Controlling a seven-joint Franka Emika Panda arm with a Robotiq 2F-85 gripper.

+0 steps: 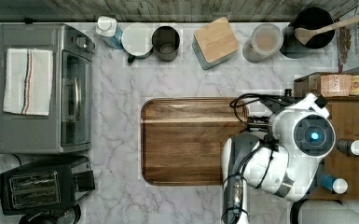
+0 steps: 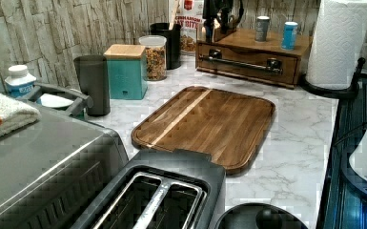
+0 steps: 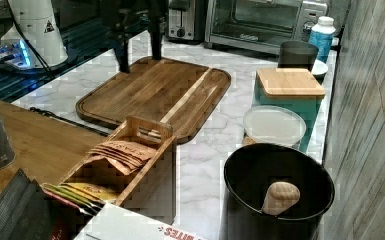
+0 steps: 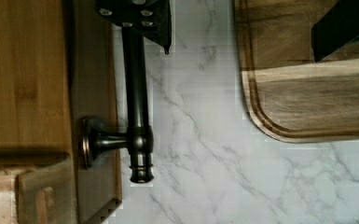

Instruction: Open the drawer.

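Drawer (image 2: 248, 61) sits flush in its cabinet; pincer (image 4: 242, 28) spread apart high above the handle (image 4: 137, 107).

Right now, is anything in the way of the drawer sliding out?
Nothing sits right before the drawer: bare marble counter lies in front. Farther out lies the flat cutting board, which a long pull might reach.

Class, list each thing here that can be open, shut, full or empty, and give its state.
drawer: shut
gripper: open
toaster oven door: shut
toaster: slots empty
glass jar: lid on, filled
teal box: lid on
black pot: uncovered, wooden spoon inside
cutting board: bare
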